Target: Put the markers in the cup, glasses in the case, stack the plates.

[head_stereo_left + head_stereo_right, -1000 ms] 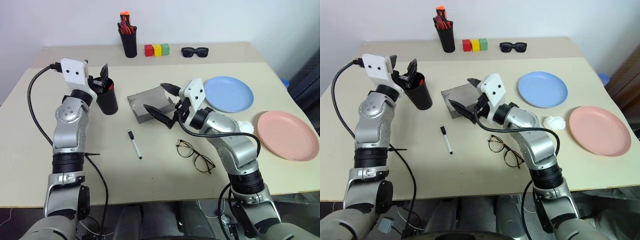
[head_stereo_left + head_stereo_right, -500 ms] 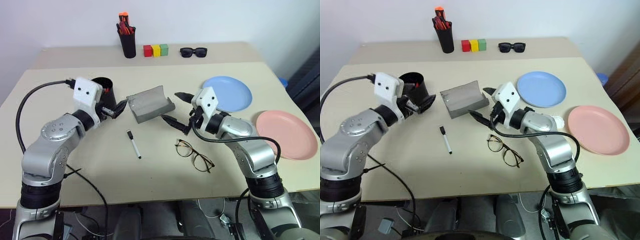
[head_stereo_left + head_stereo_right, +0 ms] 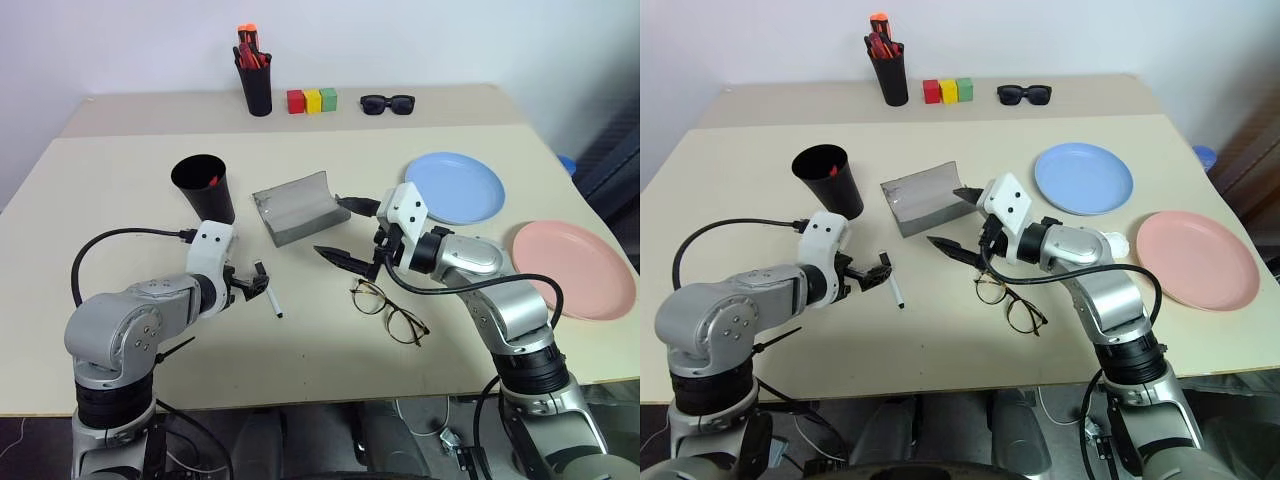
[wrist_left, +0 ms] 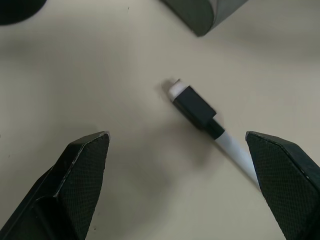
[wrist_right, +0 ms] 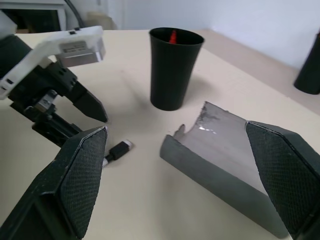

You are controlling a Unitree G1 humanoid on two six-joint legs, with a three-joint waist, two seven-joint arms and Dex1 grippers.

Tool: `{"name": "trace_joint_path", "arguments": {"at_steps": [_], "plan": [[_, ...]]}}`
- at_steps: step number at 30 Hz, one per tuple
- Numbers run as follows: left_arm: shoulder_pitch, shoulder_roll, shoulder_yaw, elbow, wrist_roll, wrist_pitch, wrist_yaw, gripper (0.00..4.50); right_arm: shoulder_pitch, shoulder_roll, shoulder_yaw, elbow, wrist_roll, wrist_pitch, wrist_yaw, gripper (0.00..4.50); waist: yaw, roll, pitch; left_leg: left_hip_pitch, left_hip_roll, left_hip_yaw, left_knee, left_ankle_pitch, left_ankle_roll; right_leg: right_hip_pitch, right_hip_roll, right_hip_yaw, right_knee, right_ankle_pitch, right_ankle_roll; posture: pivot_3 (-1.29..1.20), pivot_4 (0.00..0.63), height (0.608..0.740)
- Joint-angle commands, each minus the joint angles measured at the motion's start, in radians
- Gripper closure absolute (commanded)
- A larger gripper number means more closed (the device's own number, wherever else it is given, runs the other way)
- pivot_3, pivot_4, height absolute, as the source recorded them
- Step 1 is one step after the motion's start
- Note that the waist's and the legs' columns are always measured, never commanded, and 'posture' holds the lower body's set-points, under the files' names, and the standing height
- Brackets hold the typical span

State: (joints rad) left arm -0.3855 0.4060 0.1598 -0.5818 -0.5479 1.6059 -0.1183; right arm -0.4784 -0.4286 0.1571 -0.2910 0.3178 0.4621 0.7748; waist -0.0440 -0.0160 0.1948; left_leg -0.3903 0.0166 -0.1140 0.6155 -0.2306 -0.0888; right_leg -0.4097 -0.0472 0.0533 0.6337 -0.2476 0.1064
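Down on the worktop [image 3: 120,200], the left gripper [image 3: 252,284] hangs low with its jaws spread wide and empty, straddling the capped end of the white marker [image 3: 268,295], which lies flat just short of the fingertips. The other marker shows as a red tip inside the black cup [image 3: 204,187], standing upright behind that arm. Beside the cup lies the grey case [image 3: 298,206], its lid open. The right gripper [image 3: 352,232] hovers in front of the case, jaws wide apart and holding nothing. The glasses [image 3: 389,311] lie on the worktop just beneath that arm, well outside the case. Farther right, the blue plate [image 3: 456,188] and the pink plate [image 3: 574,270] sit apart, unstacked.
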Motion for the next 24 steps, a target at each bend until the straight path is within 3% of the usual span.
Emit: {"name": "trace_joint_path", "arguments": {"at_steps": [1,9,14,17,21,24], "plan": [[-0.018,-0.008,-0.033,0.024,-0.016,0.008,0.030,0.55,-0.016,0.011,0.005,-0.024,0.002,-0.025,-0.001,0.00,0.001,0.000,0.000,0.000,0.000,0.000,0.000,0.000,0.000,0.000,0.000,0.000,0.000,0.000,0.000,0.00,0.150,0.740],[-0.043,-0.024,-0.089,0.048,-0.002,0.008,0.079,4.43,0.007,0.016,0.018,-0.049,0.002,-0.020,-0.017,0.00,0.001,0.000,0.000,0.000,0.000,0.000,0.000,0.000,0.000,0.000,0.000,0.000,0.000,0.000,0.000,0.00,0.150,0.740],[-0.067,0.042,-0.121,0.009,0.028,-0.072,0.034,4.48,0.014,0.013,0.020,-0.060,0.006,-0.014,-0.024,0.00,0.001,0.000,0.000,0.000,0.000,0.000,0.000,0.000,0.000,0.000,0.000,0.000,0.000,0.000,0.000,0.00,0.150,0.740],[-0.015,0.144,-0.136,-0.072,0.029,-0.314,-0.114,4.48,0.017,0.004,0.019,-0.066,0.012,-0.007,-0.018,0.00,-0.002,0.000,0.000,0.000,0.000,0.000,-0.001,0.000,0.000,0.000,0.000,0.000,-0.001,0.000,0.000,0.00,0.150,0.740],[0.037,0.180,0.035,-0.112,-0.046,-0.637,-0.345,4.48,0.018,0.005,0.021,-0.069,0.023,-0.005,-0.004,0.00,0.002,0.000,0.000,-0.001,0.000,0.000,-0.001,0.000,0.000,-0.001,-0.001,0.000,-0.001,-0.002,-0.004,0.00,0.150,0.740],[-0.036,0.137,0.117,-0.031,-0.037,-0.728,-0.294,4.48,0.009,0.026,0.026,-0.058,0.015,-0.012,-0.019,0.00,0.006,0.000,0.000,-0.001,0.000,0.001,0.000,0.000,0.000,0.000,-0.001,0.000,-0.002,-0.002,-0.004,0.00,0.150,0.740]]}}
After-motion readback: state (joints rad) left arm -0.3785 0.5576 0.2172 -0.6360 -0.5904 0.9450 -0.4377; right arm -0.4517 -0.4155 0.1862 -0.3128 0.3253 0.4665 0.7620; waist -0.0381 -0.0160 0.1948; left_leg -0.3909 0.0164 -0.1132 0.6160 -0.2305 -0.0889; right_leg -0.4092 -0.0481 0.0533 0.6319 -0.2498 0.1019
